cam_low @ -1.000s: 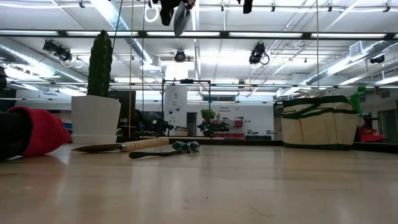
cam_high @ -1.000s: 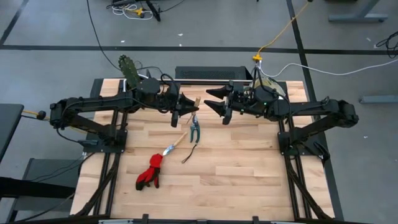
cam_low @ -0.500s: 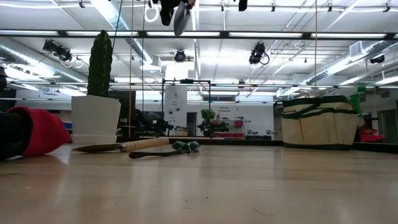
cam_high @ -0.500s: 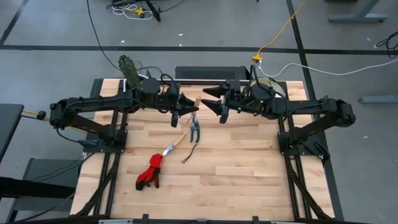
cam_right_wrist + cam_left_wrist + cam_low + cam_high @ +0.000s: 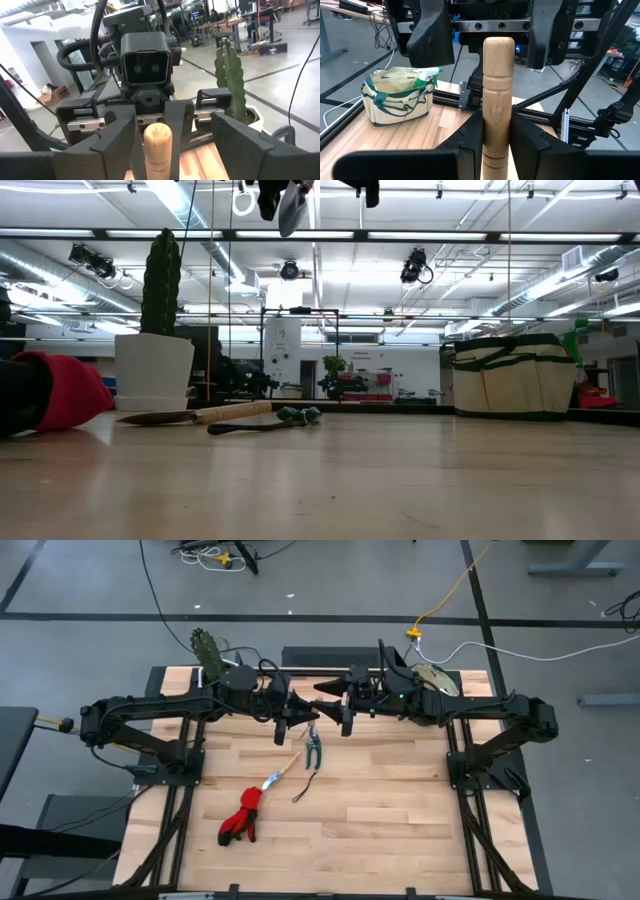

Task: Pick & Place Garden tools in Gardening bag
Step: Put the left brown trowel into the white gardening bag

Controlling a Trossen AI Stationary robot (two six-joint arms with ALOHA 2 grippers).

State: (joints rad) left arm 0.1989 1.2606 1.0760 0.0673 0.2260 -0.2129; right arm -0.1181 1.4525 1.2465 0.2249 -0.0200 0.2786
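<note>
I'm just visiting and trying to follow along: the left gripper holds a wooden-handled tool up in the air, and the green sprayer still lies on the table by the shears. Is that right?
Not quite. The left gripper does hold the wooden-handled tool aloft, but the sprayer isn't on the table: the left wrist view shows it already standing in the bag. Beside the shears lies a trowel.

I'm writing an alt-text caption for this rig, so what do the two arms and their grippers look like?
Both arms are dark, almost black, jointed links with black cables looping near the wrists. The left gripper and right gripper each end in two broad, wedge-shaped dark fingers sliding on a silver rail with bolt holes. A boxy black twin-lens camera sits on the left wrist.
</note>
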